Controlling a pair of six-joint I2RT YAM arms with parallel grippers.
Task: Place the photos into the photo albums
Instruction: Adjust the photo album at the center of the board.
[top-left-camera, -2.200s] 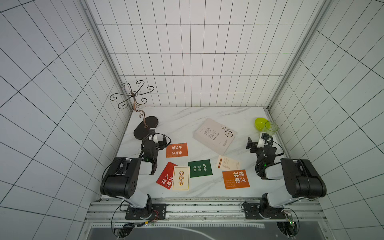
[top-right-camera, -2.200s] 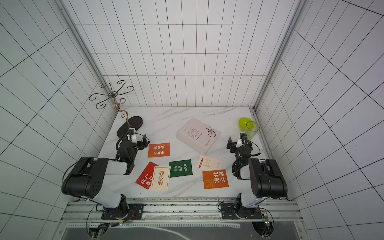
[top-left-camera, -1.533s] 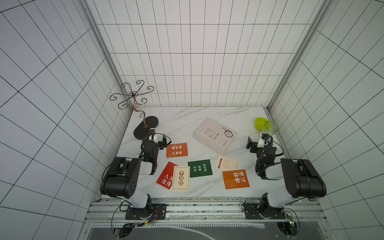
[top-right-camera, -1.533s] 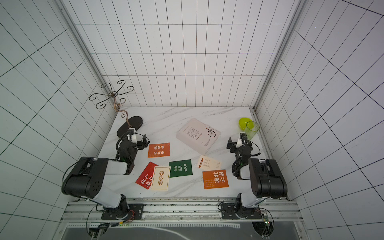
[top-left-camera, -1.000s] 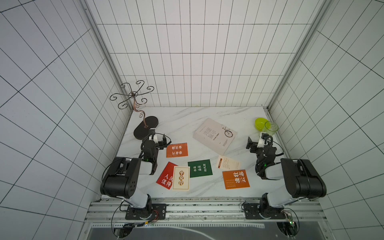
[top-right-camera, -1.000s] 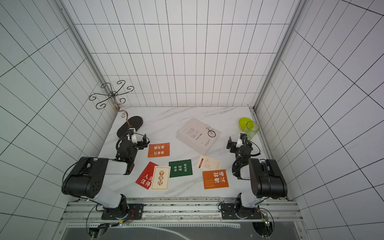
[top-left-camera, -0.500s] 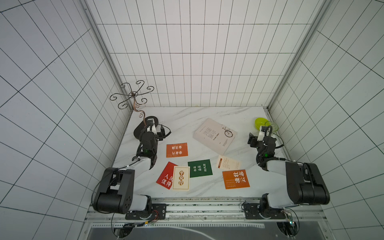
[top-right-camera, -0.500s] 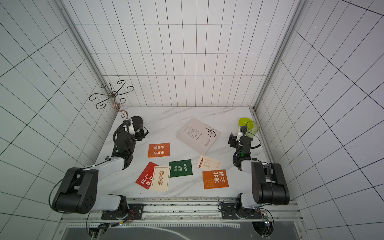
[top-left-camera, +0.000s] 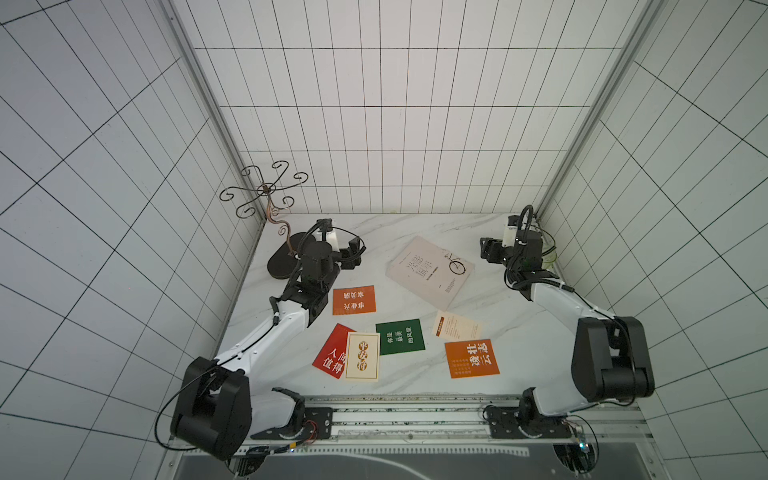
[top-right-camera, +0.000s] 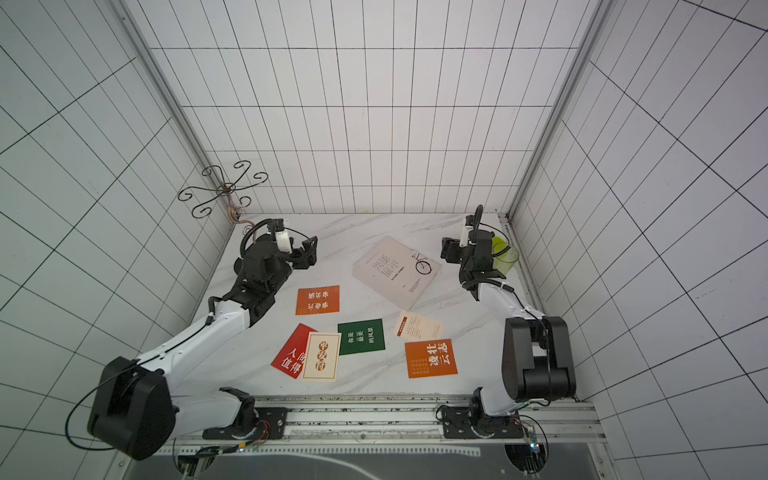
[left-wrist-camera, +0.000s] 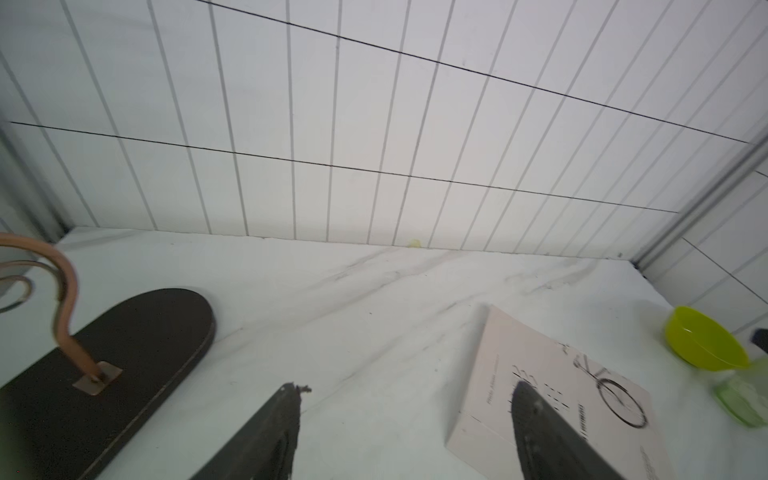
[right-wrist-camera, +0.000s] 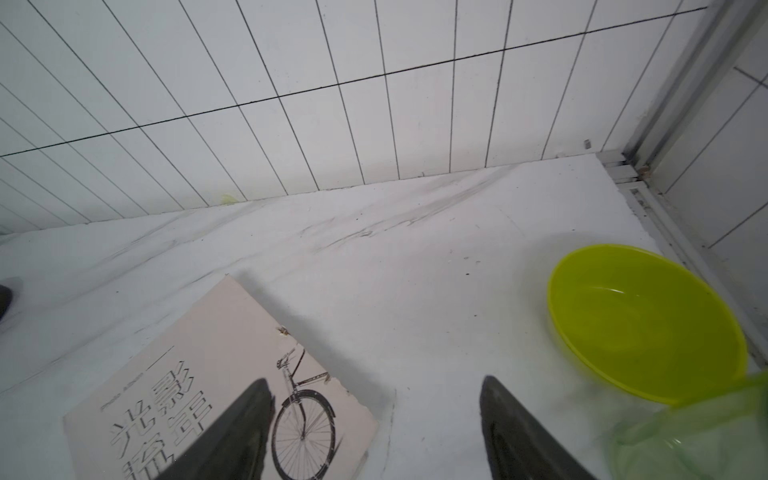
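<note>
Photo album (top-left-camera: 430, 268): lying closed and askew, cover up, at the far middle of the table (top-left-camera: 395, 226). Photos, six, all lying loose on the near half, none inside yet: orange card (top-left-camera: 354, 300) to the near left of the album; red card (top-left-camera: 330, 353) partly lying under a cream card (top-left-camera: 363, 356); green card (top-left-camera: 400, 336); small cream card (top-left-camera: 456, 326) just beside the album's near corner; second orange card (top-left-camera: 471, 358) at the near right. Left arm (top-left-camera: 286, 320) and right arm (top-left-camera: 552, 299): flanking the album, left jaws and right jaws both standing apart, holding nothing, pointing toward it. Step in hand, as judged: opening the album, cover not yet touched. Next move is calling for one jaw tip catching the cover's edge while the other arm is steadying the book.
</note>
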